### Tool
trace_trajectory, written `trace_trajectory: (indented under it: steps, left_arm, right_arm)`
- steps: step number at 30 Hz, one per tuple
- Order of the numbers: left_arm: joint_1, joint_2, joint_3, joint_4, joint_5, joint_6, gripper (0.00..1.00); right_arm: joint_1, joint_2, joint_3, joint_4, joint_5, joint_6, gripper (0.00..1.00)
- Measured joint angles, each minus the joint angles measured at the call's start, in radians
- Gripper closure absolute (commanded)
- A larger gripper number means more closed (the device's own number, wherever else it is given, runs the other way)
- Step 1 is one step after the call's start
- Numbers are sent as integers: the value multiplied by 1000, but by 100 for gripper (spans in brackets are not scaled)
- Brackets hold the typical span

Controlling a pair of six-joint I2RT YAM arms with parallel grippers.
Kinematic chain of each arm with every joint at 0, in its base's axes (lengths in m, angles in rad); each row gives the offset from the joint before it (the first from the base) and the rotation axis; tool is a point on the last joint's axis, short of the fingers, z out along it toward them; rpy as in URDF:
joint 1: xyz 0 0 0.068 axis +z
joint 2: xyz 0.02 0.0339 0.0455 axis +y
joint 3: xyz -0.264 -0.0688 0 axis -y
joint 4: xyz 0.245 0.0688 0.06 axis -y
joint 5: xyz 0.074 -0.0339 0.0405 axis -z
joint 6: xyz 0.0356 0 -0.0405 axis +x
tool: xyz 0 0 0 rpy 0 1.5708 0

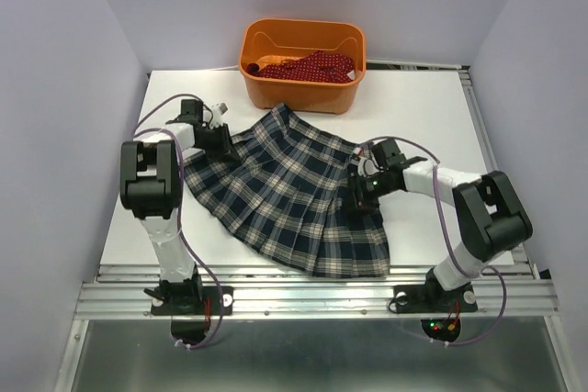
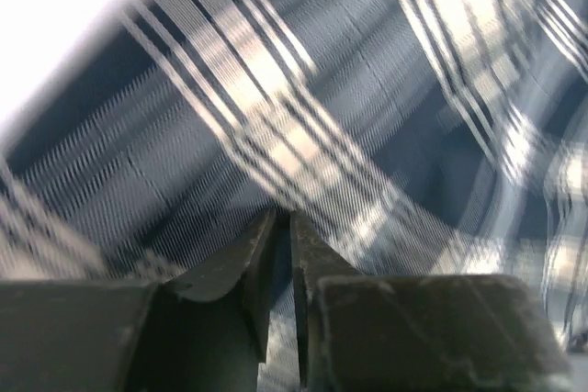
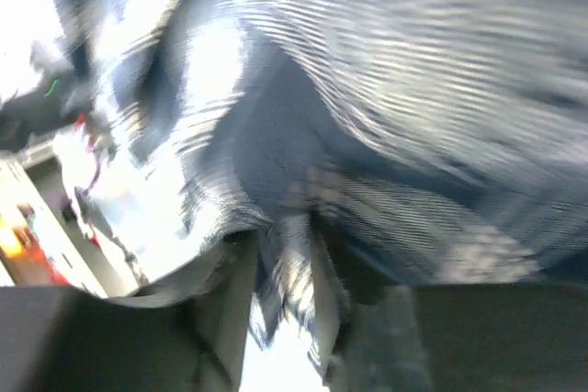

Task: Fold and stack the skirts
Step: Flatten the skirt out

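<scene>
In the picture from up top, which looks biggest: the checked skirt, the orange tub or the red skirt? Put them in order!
1. tartan skirt, spread out
2. orange tub
3. red skirt, bunched inside the tub, so partly hidden

text: none legible | labels: none | numbers: none | signs: none

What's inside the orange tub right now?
The red skirt lies bunched inside the orange tub. The floor under it is covered, so anything beneath cannot be seen. The tartan skirt is outside, on the table.
</scene>
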Motion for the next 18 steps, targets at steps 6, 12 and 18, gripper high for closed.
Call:
trace_trajectory:
  steps: [6, 12, 18]
  left_arm:
    - [0, 146, 225, -51, -58, 50, 63]
    - [-41, 56, 242, -50, -98, 176, 52]
    - [-82, -161, 145, 34, -105, 231, 29]
  right_arm:
    - [81, -190, 109, -14, -11, 10, 44]
    - [44, -264, 370, -10, 240, -214, 37]
    - [31, -124, 439, 0, 373, -427, 32]
